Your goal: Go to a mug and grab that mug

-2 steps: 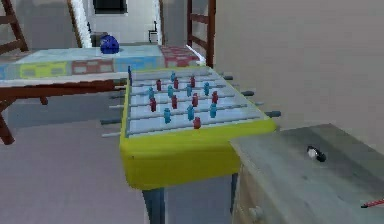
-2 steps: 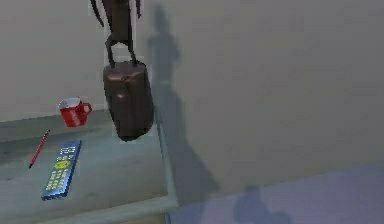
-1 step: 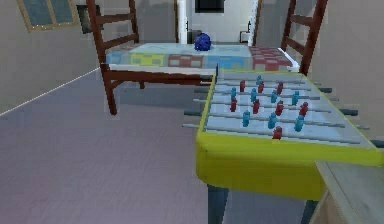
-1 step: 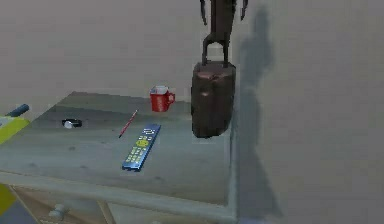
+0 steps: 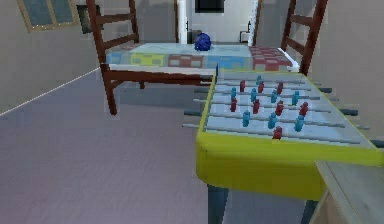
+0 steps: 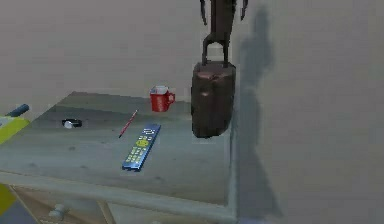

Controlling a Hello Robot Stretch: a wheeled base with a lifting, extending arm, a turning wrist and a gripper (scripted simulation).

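A small red mug (image 6: 160, 99) with its handle to the right stands upright near the back of a grey tabletop (image 6: 90, 150) in the arm side view. It is left of a tall dark statue (image 6: 214, 90) on a bulky brown base.
On the tabletop lie a blue remote (image 6: 141, 147), a thin red pencil (image 6: 128, 124) and a small dark ring-like thing (image 6: 71, 123). A plain wall stands behind. The forward view has a yellow foosball table (image 5: 275, 120) close ahead, a bunk bed (image 5: 190, 55) with a blue ball (image 5: 203, 42), and open floor at the left.
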